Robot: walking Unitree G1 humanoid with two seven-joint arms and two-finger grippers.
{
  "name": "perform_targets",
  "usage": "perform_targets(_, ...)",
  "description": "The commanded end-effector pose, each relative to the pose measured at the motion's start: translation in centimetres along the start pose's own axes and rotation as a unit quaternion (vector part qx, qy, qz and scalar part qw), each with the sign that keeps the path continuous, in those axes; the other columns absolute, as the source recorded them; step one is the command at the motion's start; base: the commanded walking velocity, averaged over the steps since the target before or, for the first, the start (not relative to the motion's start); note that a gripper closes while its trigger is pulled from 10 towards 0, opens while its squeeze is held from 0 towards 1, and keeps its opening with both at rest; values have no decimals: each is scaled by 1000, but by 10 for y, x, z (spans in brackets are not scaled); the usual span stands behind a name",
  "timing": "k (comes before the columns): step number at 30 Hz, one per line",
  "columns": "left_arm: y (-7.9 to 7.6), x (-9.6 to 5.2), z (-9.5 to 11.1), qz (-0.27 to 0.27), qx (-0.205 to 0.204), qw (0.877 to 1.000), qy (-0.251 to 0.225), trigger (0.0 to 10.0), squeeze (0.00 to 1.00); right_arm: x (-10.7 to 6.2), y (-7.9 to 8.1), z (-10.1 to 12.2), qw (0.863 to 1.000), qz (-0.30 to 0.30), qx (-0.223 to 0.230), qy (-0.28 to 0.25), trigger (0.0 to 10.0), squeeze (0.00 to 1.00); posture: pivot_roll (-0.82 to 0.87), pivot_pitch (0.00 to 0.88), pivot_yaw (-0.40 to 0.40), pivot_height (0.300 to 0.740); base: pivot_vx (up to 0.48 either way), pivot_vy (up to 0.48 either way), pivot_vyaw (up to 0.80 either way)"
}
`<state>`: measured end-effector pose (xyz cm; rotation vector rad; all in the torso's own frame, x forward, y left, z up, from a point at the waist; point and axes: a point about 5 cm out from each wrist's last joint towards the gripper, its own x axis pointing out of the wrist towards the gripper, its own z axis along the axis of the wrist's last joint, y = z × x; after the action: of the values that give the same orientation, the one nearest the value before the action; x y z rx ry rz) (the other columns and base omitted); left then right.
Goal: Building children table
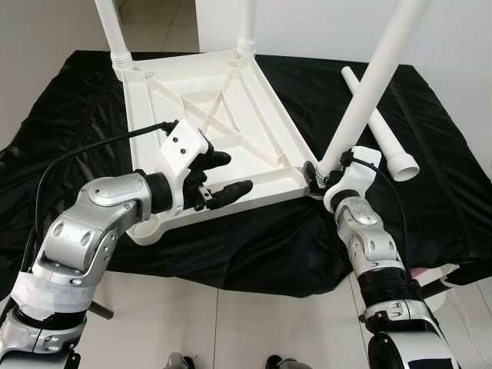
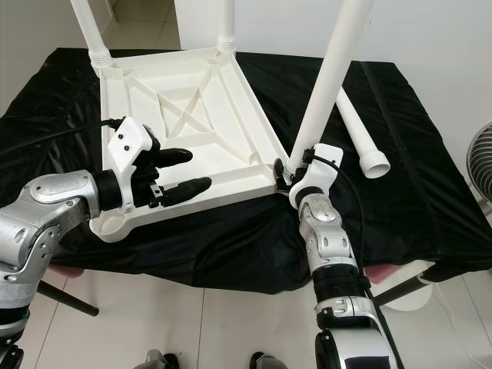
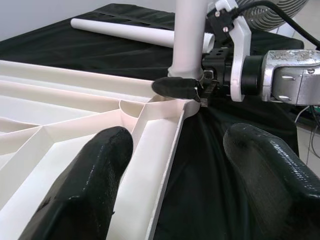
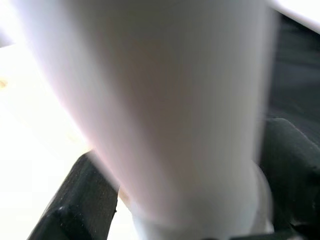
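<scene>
Tabletop (image 1: 207, 131) lies upside down on the black cloth (image 1: 69, 108), right gripper (image 1: 323, 175) pinching a leg (image 1: 369, 84) at its near right corner.
Left gripper (image 1: 223, 175) hovers above the near rim, fingers spread; a loose leg (image 1: 380, 127) lies far right.

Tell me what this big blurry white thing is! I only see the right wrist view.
Observer: It's a table leg. The right gripper grips its base at the near right corner of the upside-down tabletop.
Operator: Are other legs on yet?
Observer: Two upright legs stand at the far corners.
Operator: Where's the last one?
Observer: The loose leg lies on the black cloth, to the right of the tabletop.
</scene>
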<state>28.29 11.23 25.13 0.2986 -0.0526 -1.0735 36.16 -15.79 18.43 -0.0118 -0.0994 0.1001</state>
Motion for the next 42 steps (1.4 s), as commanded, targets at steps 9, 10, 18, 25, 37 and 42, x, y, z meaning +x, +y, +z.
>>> perform_targets(9, -2, 0, 1, -13, 4, 1000, 0, 10000, 0, -2, -11, 12, 998, 35, -51, -34, 10000, 0, -7, 150, 36, 740, 0, 0, 0)
perform_targets(10, -2, 0, 1, -13, 4, 1000, 0, 10000, 0, -2, -14, 14, 997, 35, -63, -37, 10000, 0, -7, 150, 36, 740, 0, 0, 0)
perform_targets(18, -1, 0, 1, -13, 5, 1000, 1, 10000, 0, -3, -30, 29, 988, 127, -82, -36, 10000, 0, -8, 151, 37, 740, 0, 0, 0)
perform_targets(25, 0, 0, 2, -14, 6, 1000, 0, 10000, 0, -4, -34, 35, 968, 230, -93, -21, 10000, 0, -7, 149, 45, 740, 0, 0, 0)
perform_targets(37, 0, -1, 2, -13, 6, 1000, 1, 10000, 0, 12, -43, 46, 952, 276, -135, 4, 10000, 0, 2, 143, 44, 740, 0, 0, 0)
perform_targets(42, -1, -1, 2, -14, 6, 1000, 1, 10000, 0, 11, -43, 44, 946, 297, -126, 14, 7961, 0, 5, 141, 42, 740, 0, 0, 0)
